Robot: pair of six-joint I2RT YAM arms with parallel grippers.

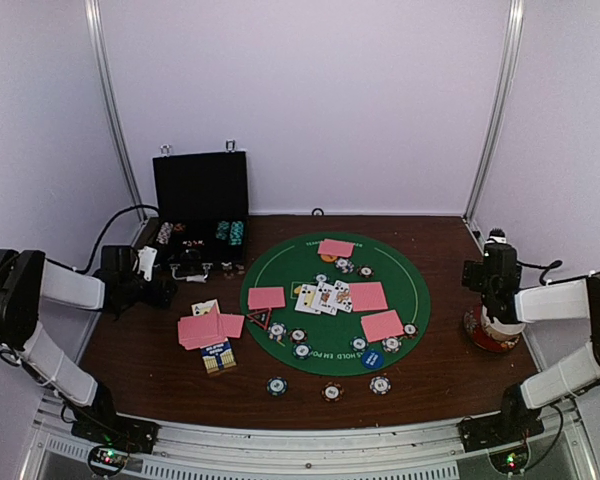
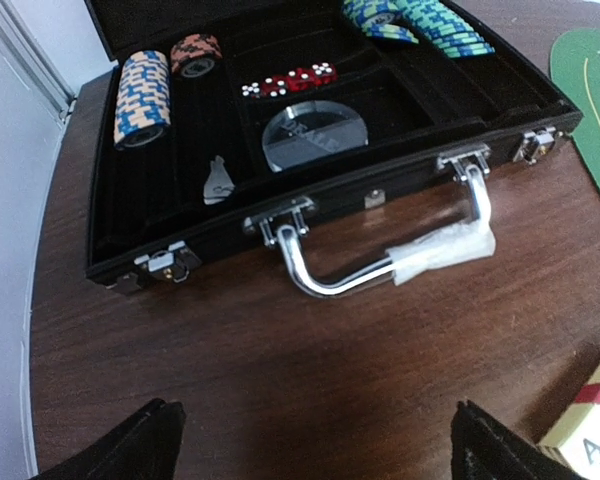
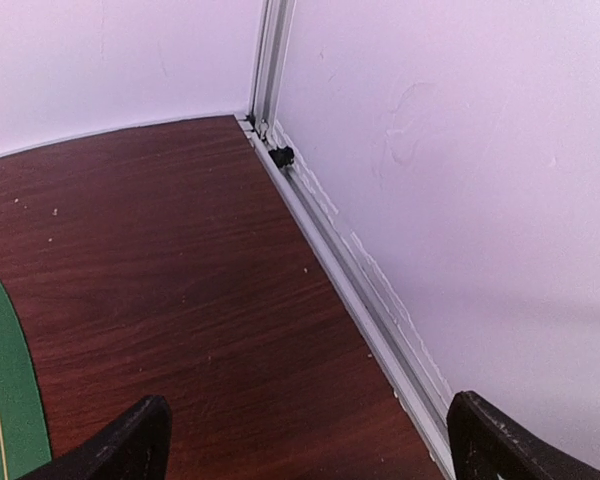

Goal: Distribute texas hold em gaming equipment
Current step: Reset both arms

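Pink-backed cards lie on the green mat: one at the back [image 1: 335, 247], one at the left [image 1: 266, 297], two at the right [image 1: 368, 296]. A loose pink pile [image 1: 205, 328] lies on the table left of the mat. Face-up cards [image 1: 320, 297] sit at the mat's middle. Striped chips dot the mat [image 1: 301, 350], and three [image 1: 331, 391] lie on the table in front of it. A blue button [image 1: 371, 358] is at the mat's near edge. My left gripper [image 1: 168, 285] [image 2: 315, 455] is open and empty over bare wood before the case. My right gripper [image 1: 497, 245] [image 3: 310, 450] is open and empty by the right wall.
The open black case [image 1: 200, 205] [image 2: 310, 130] holds chip stacks [image 2: 142, 97], red dice [image 2: 290, 82] and a clear disc; its chrome handle [image 2: 380, 260] faces me. A card box [image 1: 218, 356] lies near the pile. A red-and-white container [image 1: 490, 330] stands under the right arm. A wall rail [image 3: 360, 280] runs alongside.
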